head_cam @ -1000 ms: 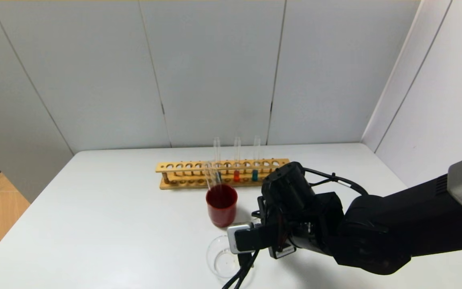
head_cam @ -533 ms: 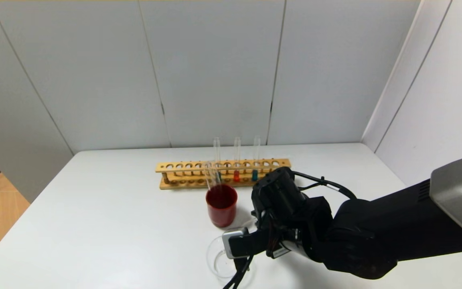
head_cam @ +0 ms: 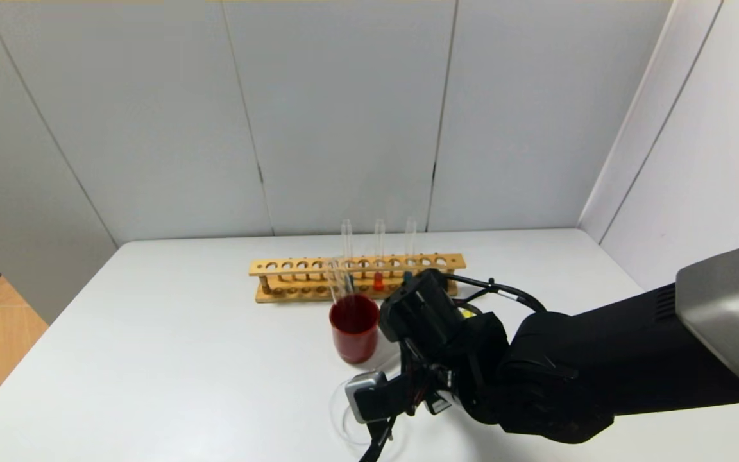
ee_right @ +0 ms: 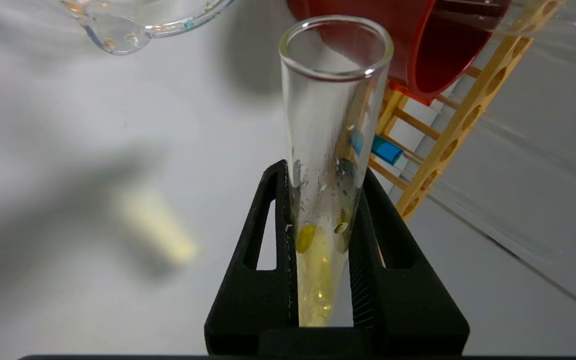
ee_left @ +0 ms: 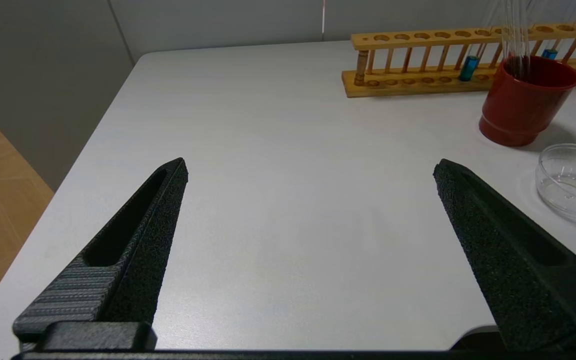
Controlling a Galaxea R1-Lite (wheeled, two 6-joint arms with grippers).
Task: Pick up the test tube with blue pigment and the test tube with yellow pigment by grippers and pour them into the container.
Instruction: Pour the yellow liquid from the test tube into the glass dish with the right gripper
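Note:
My right gripper (ee_right: 323, 170) is shut on the test tube with yellow pigment (ee_right: 335, 100). The tube is tilted, with its open mouth toward the container (ee_right: 143, 20) and the yellow liquid low between the fingers. In the head view this gripper (head_cam: 417, 314) hangs just right of the red cup (head_cam: 355, 327), above the half-hidden container (head_cam: 339, 410). Teal-blue liquid shows in two rack tubes in the left wrist view (ee_left: 469, 67) (ee_left: 548, 53); in the head view my arm hides part of the right-hand one. My left gripper (ee_left: 312, 164) is open and empty over the table's left front.
The wooden rack (head_cam: 292, 266) stands behind the red cup and holds a tube with orange-red liquid (head_cam: 378, 280). Empty clear tubes (head_cam: 337, 282) lean in the cup. A side wall stands to the right of the table.
My right gripper has turned a little with the yellow tube, still close to the container and the red cup. It now covers part of the right-hand blue tube in the rack.

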